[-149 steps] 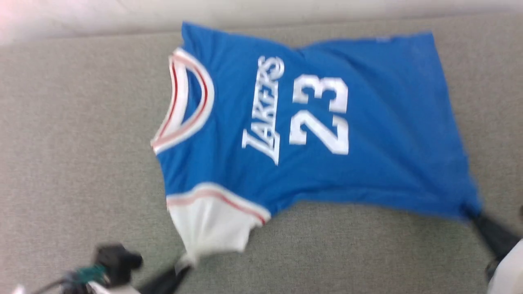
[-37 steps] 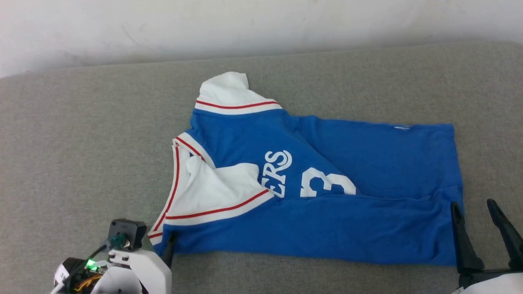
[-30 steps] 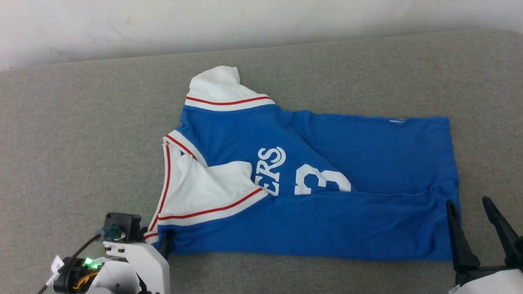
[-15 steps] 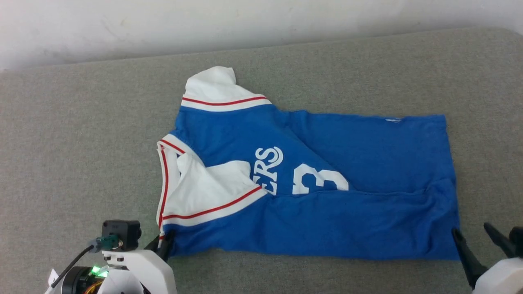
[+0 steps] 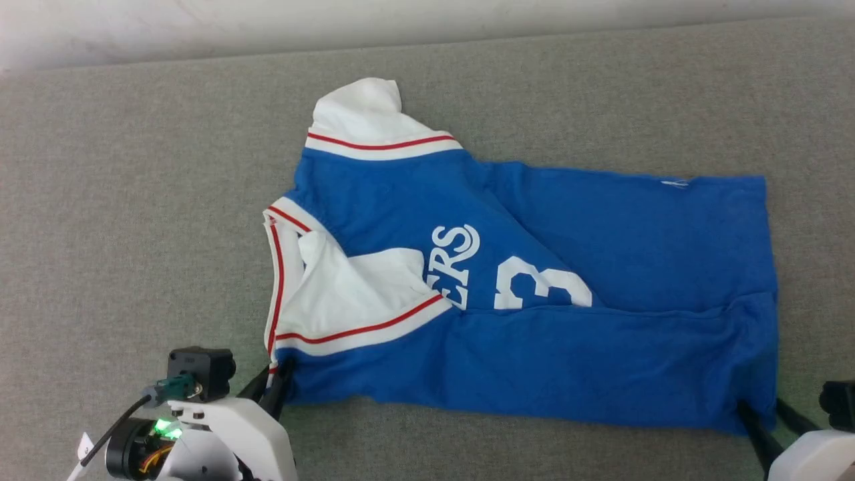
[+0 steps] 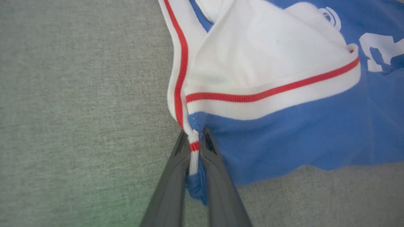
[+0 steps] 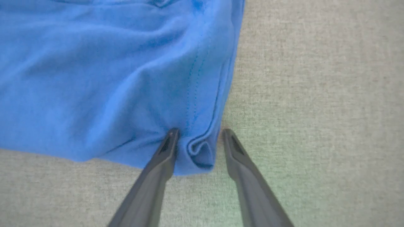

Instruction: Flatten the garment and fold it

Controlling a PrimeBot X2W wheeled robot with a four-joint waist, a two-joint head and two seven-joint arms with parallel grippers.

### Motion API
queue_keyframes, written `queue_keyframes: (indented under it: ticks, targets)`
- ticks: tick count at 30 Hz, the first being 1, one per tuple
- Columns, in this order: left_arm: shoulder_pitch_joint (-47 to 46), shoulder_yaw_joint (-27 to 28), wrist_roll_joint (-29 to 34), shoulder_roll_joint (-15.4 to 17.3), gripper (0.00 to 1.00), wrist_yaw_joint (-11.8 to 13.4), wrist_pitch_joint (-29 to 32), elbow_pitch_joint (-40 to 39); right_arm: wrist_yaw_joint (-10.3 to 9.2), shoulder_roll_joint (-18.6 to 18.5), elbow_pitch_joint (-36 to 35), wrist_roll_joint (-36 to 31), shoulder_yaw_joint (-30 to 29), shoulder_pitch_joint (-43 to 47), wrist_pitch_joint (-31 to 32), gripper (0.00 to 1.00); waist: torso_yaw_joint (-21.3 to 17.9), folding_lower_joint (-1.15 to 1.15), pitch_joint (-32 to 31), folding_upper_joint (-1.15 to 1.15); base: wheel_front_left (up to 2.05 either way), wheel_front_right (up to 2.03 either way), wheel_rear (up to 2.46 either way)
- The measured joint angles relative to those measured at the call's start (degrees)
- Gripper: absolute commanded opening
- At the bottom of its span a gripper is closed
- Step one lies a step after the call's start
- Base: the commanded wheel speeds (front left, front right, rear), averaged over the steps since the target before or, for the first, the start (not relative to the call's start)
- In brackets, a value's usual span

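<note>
Found garment [image 5: 534,280] flat on grey surface [image 5: 133,200], mid-frame in head view, collar end toward 9 o'clock, hem toward 3 o'clock. Near long edge doubled up over the front, hiding all but "ERS" and a 3. 5 s back, read the full lettering and 23 on an opened-out front. Far sleeve [image 5: 364,113] white, poking toward 11 o'clock. Near sleeve [image 5: 347,294] folded in beside the collar, red stripe on the diagonal.

Left gripper [image 5: 270,391] at the cloth's 7 o'clock corner. Seen close in left wrist view [image 6: 193,135]: clamped tight on the red-and-white trim, a bunch of blue pinched just below it. 1 s back, saw both fingers against that corner.

Right gripper [image 5: 761,417] at the 5 o'clock corner, hem end. Seen close in right wrist view [image 7: 199,132]: jaws spread, straddling a small rolled fold of hem, 1 finger [image 7: 164,151] against the blue, the other over bare grey, nothing pinched. 1 s back, stood further up the hem edge with more finger showing.

Noted a shift of the whole head view against 1 s back, wall [image 5: 267,27] narrower at 12 o'clock: camera move, not cloth travel.
</note>
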Motion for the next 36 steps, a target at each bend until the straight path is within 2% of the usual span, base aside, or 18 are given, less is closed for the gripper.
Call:
queue_keyframes:
  ticks: [7, 10, 15, 20, 25, 31, 32, 33, 34, 35, 36]
  targets:
    - [0.05, 2.18, -2.34, -1.22, 0.0, 0.09, -1.56, -1.29, 0.03, -0.58, -2.31, 2.07, 0.23, -0.95, 1.07, 0.0, 0.2, 0.0, 0.1, 0.0, 0.0, 0.0, 0.0]
    - [0.92, 4.65, -3.78, -1.09, 0.0, 1.46, -2.64, -3.19, 0.03, -1.6, -5.14, 2.41, -0.79, -2.17, 1.35, 0.0, 0.26, 0.01, -0.8, 0.0, 0.0, 0.0, 0.0]
    - [5.64, 7.91, -6.42, 0.73, 0.0, 2.72, -3.05, -9.72, 0.03, -3.0, -9.35, 3.97, -4.48, -2.5, 2.58, 0.0, 0.66, 0.01, -2.75, 0.0, 0.0, 0.0, 0.0]
    - [13.69, 9.36, -8.31, 2.56, 0.0, 5.3, -2.92, -14.12, 0.11, -2.32, -12.03, 5.21, -8.05, 0.81, 6.34, 0.0, 1.55, 0.0, -4.45, 0.0, 0.0, 0.0, 0.0]
    - [19.21, 8.55, -11.35, 0.32, 0.0, 5.38, -3.59, -14.67, 0.11, 0.2, -12.04, 5.81, -9.99, 6.5, 10.77, 0.0, 2.75, 0.0, -5.0, 0.0, 0.0, 0.0, 0.0]
    - [19.94, 6.97, -12.62, -2.58, 0.0, 3.33, -4.97, -10.04, 0.1, 1.97, -10.56, 4.64, -9.31, 9.2, 11.51, 0.0, 3.21, 0.0, -5.13, 0.0, 0.0, 0.0, 0.0]
    - [19.69, 6.9, -12.67, -3.05, 0.14, 2.77, -5.36, -8.71, 0.1, 2.19, -9.98, 4.54, -8.94, 9.17, 10.93, 0.0, 3.21, 0.0, -5.15, 0.0, 0.0, 0.0, 0.0]
    - [19.22, 6.82, -12.98, -3.59, 0.14, 2.12, -5.54, -7.56, 0.1, 2.38, -9.42, 4.43, -8.67, 9.05, 10.18, 0.0, 3.19, 0.0, -5.19, 0.0, 0.0, 0.0, 0.0]
    - [18.72, 6.8, -13.32, -4.11, 0.4, 1.36, -5.65, -6.5, 0.1, 2.44, -8.91, 4.19, -8.31, 8.87, 9.48, 0.0, 3.12, 0.0, -5.24, 0.0, 0.0, 0.0, 0.0]
    - [18.2, 6.9, -13.77, -4.69, 0.98, 0.88, -6.1, -5.34, 0.1, 2.44, -8.45, 4.04, -7.89, 8.58, 8.65, 0.56, 3.01, 0.0, -5.31, 0.0, 0.0, 0.0, 0.0]
    - [17.81, 6.97, -14.28, -5.14, 1.0, 0.42, -6.24, -4.38, 0.1, 2.46, -7.87, 3.8, -7.65, 8.1, 7.82, 1.0, 2.86, 0.0, -5.37, 0.0, 0.0, 0.0, 0.0]
